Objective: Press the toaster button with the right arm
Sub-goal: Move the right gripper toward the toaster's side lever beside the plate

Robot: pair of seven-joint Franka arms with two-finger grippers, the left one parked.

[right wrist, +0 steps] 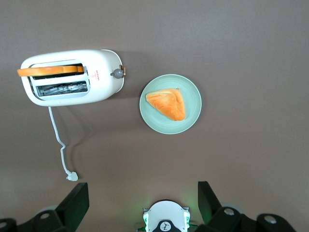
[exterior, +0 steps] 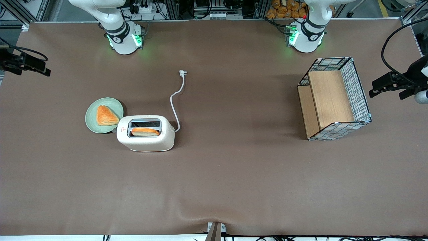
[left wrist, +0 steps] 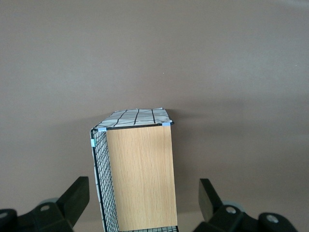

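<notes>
Nothing of the press looks done yet. The toaster [exterior: 145,133] stands on the worktop [exterior: 234,174] toward the working arm's end, touching or just beside a plate [exterior: 104,115] holding a pastry [exterior: 106,115], a slice of bread [exterior: 145,132] standing high in the slot nearer the front camera. The gripper [exterior: 25,63] hangs high and well apart from it, fingers [right wrist: 72,205] spread with nothing between. The whole approach and push remain. The lever knob [right wrist: 117,73] shows clearly in the wrist view; the front view shows it small.
</notes>
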